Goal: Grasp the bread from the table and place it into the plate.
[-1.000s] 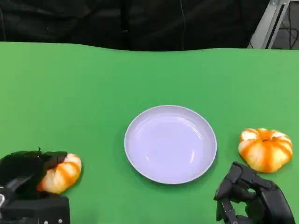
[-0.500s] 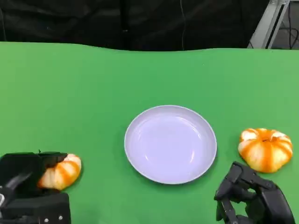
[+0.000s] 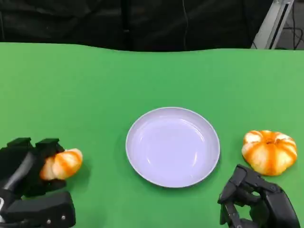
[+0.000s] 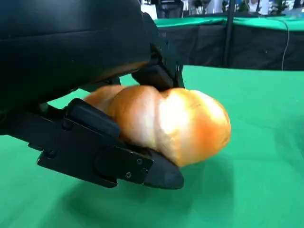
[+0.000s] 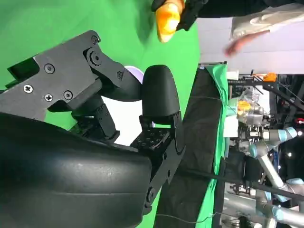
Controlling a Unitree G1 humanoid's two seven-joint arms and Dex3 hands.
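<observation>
Left of the plate [image 3: 172, 146], left hand [image 3: 28, 176] has apparently lifted its gripped bread [image 3: 61, 164].

The right hand [image 5: 142, 118] is filling the foreground, its black fingers [image 5: 159, 95] curling over the green tabletop [image 5: 57, 23]. Beyond, the left hand [image 5: 192, 7] is holding the bread [image 5: 167, 19].

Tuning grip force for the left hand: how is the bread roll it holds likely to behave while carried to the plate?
The bread roll looks rounded and glossy, so it may slip or rotate between the left hand's fingers. It is squeezed narrower under the grip, suggesting it is fairly soft and probably light. Set on the plate, its curved form might rock slightly.
</observation>
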